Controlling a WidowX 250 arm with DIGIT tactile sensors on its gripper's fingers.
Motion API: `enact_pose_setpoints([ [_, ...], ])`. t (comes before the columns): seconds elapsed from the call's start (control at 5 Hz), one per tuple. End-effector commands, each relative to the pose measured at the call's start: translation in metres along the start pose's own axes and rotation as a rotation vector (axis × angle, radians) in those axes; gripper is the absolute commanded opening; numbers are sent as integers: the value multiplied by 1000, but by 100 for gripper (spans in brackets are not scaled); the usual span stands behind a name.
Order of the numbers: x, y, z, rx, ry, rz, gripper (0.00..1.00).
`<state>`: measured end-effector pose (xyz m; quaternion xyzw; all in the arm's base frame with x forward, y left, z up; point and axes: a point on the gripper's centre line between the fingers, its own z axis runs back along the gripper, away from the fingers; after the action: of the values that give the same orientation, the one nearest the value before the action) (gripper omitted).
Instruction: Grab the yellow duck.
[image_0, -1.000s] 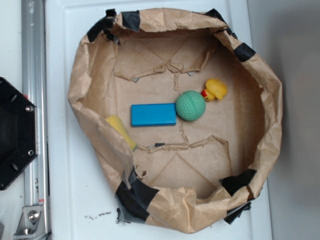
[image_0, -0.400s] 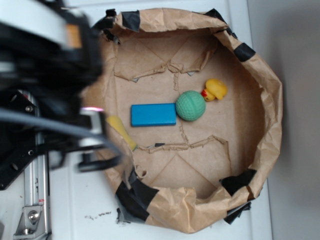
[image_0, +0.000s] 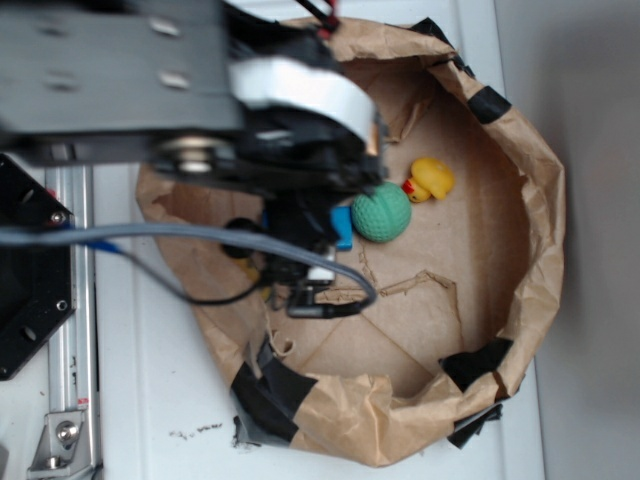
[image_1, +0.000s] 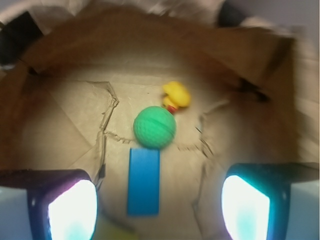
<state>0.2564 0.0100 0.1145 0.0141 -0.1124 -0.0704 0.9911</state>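
Brown paper floor (image_1: 60, 125), yellow duck (image_1: 176, 95) beyond open end effector (image_1: 159, 202).

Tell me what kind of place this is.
Likely a robot lab test bench: a taped brown paper bin on a white tabletop holds toy props, a yellow duck, green ball and blue block, beside a metal rail.

Green ball (image_1: 154, 126): sitting mid-floor of paper bag (image_0: 545, 190).
Blue block (image_1: 143, 181): lying just near of the ball.
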Motion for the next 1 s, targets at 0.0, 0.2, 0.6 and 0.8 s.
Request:
enact_pose_setpoints([
  [0.0, 41, 5, -29, -84, -101, -202, 100],
  [0.2, 59, 11, -44, -88, -100, -210, 100],
  [0.6, 63, 14, -47, -82, -101, -203, 100],
  [0.8, 60, 10, -53, -106, -85, -199, 100],
])
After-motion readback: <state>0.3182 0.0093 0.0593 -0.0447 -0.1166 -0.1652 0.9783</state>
